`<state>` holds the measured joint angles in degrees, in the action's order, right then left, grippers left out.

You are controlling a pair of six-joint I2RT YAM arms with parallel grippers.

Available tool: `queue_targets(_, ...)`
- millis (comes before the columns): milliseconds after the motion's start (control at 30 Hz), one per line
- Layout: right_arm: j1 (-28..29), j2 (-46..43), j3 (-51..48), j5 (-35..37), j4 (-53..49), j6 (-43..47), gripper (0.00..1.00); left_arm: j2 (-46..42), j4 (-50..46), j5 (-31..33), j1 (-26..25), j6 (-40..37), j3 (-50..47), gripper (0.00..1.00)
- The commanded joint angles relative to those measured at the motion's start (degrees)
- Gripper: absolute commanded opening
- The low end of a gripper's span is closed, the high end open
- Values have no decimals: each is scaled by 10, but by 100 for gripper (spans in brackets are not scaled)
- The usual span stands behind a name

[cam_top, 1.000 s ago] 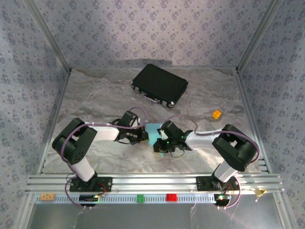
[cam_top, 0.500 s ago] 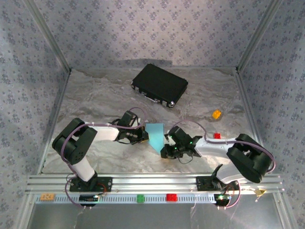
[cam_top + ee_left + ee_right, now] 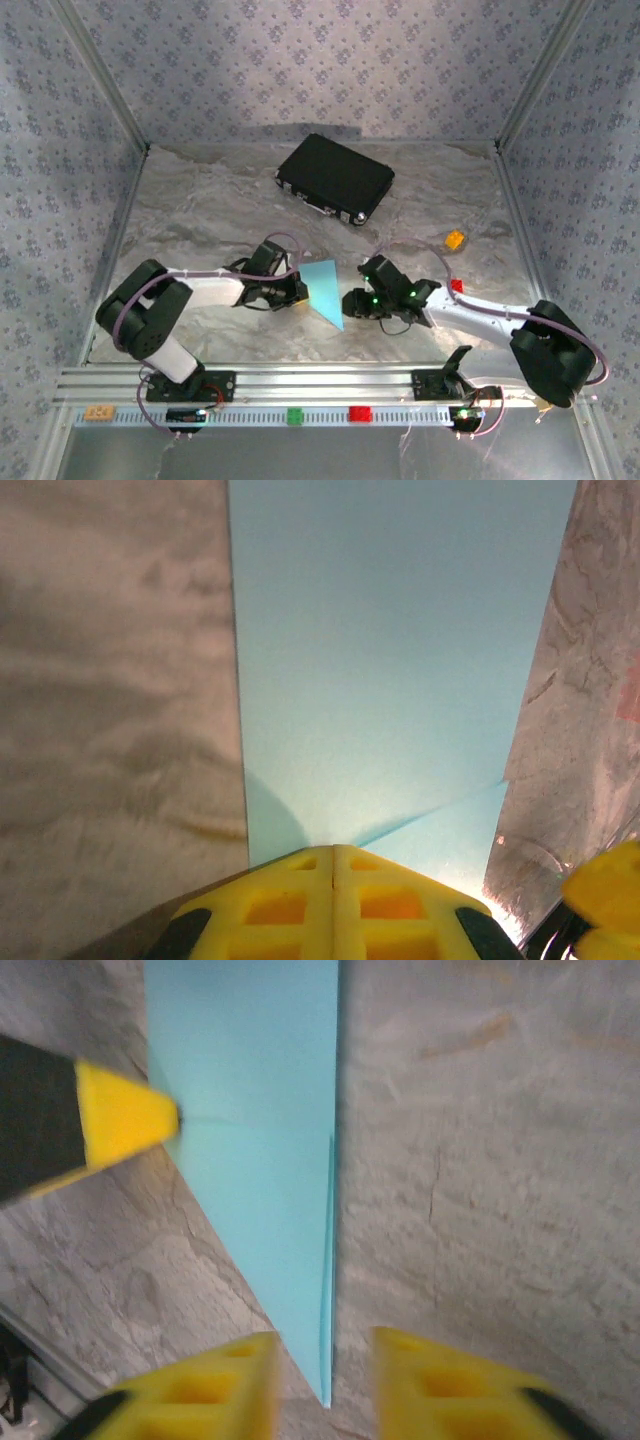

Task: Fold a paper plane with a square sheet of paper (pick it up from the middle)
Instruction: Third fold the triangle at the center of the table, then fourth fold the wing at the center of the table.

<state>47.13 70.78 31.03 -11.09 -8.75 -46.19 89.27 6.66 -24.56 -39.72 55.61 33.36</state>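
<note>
The light blue paper (image 3: 325,285) lies folded into a long triangle on the table, its sharp point (image 3: 325,1400) toward the near edge. A crease crosses it (image 3: 430,815). My left gripper (image 3: 300,292) is shut, its yellow fingertips (image 3: 150,1120) resting on the paper's left edge; I cannot tell whether any paper sits between them. My right gripper (image 3: 350,303) is just right of the paper, open. Its yellow fingers (image 3: 240,1370) stand either side of the paper's point without touching it.
A black hard case (image 3: 335,178) lies at the back. A small orange block (image 3: 455,239) and a small red block (image 3: 456,285) sit to the right, near the right arm. Small green (image 3: 296,415) and red (image 3: 359,412) blocks rest on the front rail.
My right gripper has slid off the paper toward the right and opened. The paper, half covered before, now shows as a full triangle. The left gripper stayed shut at its edge.
</note>
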Motion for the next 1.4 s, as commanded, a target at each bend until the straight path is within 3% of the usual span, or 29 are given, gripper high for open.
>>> queue_targets(0, 12, -8, 21, 61, 12, -1, 51, -46, -38, 27, -5, -4, 4, 7)
queue_targets(67, 19, -2, 27, 87, 22, -8, 58, -70, -79, 43, -6, -31, 18, 12)
queue_targets(267, 31, 37, 30, 146, 69, -4, 55, -120, -113, 60, 9, -70, 16, 30)
queue_targets(367, 28, 57, 32, 129, 96, 13, 51, -130, -106, 51, 25, -74, 6, 36)
queue_targets(500, 1, 106, 62, 40, 89, 13, 41, -136, -69, 18, 54, -68, -15, 44)
queue_targets(833, -20, 159, 76, -27, 119, 9, 29, -111, -45, -40, 87, -65, -13, 46)
queue_targets(1367, -31, 120, 29, -59, 132, 23, 25, -71, -18, -59, 87, -34, 4, 46)
